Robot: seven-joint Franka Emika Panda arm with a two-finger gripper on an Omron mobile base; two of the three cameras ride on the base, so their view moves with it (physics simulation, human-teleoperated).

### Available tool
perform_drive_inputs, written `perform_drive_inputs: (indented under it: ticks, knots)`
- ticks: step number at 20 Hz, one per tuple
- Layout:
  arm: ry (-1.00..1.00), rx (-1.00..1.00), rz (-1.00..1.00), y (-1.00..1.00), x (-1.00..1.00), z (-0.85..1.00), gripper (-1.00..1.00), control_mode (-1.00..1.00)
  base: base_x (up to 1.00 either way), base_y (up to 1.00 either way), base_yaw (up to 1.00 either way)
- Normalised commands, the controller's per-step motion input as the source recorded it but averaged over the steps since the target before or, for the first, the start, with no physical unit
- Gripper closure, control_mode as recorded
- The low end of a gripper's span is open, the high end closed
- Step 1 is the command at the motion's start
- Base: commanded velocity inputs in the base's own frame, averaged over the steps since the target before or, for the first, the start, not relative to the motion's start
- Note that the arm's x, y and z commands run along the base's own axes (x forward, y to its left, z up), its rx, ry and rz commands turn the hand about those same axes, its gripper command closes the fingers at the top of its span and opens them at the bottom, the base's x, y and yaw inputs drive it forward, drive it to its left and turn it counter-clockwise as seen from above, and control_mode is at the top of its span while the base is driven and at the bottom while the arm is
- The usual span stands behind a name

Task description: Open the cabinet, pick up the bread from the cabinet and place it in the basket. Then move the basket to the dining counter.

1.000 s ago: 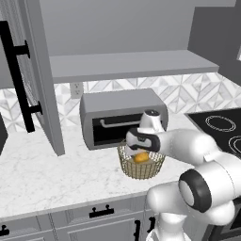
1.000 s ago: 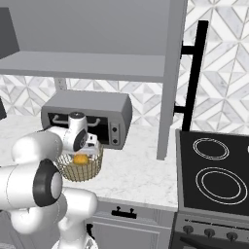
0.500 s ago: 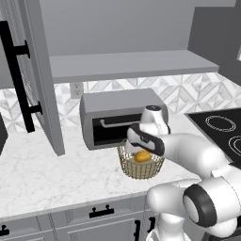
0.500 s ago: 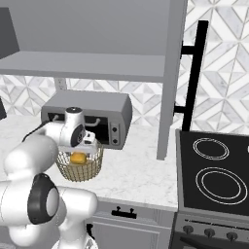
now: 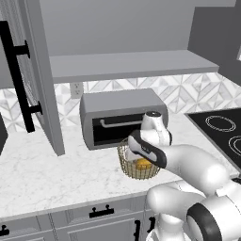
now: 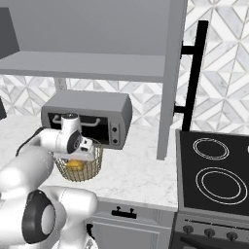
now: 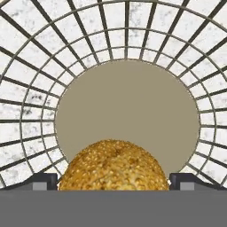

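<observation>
The round tan wire basket (image 5: 128,168) (image 6: 92,168) stands on the marble counter in front of the toaster oven. The golden bread (image 5: 142,164) (image 6: 74,164) (image 7: 113,166) is held between my fingers, low inside the basket. My gripper (image 5: 141,154) (image 6: 80,154) (image 7: 113,179) points down into the basket, closed on the bread, one fingertip (image 7: 42,181) against each side. The grey cabinet stands open, its door (image 5: 44,94) (image 6: 172,73) swung out and its shelf (image 5: 127,66) (image 6: 82,65) bare. The dining counter is out of view.
A grey toaster oven (image 5: 122,117) (image 6: 87,114) sits just behind the basket. A black stovetop (image 5: 221,134) (image 6: 214,170) lies to the right. Grey drawers (image 5: 99,219) run below the white marble counter (image 5: 42,174).
My elbow and forearm have swung lower and nearer the base. The hand stays over the basket with its jaws gripping the bread, which has moved lower into the basket.
</observation>
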Motion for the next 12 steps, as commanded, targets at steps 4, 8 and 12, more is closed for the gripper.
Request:
perform_drive_inputs:
  ticks: [4,8,12]
  knots:
    - [-0.05,0.02,0.0,-0.14,0.13,0.5,-1.0,-1.0,0.0,0.0,0.0]
    - [-0.05,0.01,0.0,-0.03,0.04,0.78,-1.0,-1.0,0.0,0.0,0.0]
    - [0.17,-0.04,0.0,0.0,0.83,-0.65,-1.0,-1.0,0.0,0.0,0.0]
